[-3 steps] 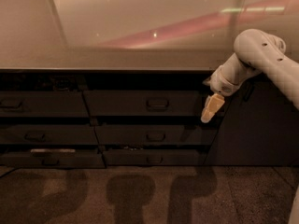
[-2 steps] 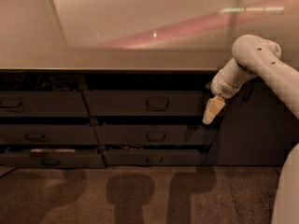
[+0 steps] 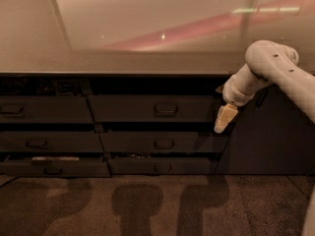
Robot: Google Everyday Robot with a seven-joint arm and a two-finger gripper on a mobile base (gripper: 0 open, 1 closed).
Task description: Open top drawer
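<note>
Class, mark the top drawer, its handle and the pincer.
top drawer (image 3: 128, 108): camera view, bare front panel.
handle (image 3: 166, 110): camera view, loop's middle.
pincer (image 3: 218, 126): camera view, tip, beside drawer's right edge.

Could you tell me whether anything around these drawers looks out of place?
The bottom-left drawer sits ajar, a pale strip showing in the gap above its front. The gripper hangs at the right end of the top drawer, well off its handle. Nothing looks spilled or broken.
</note>
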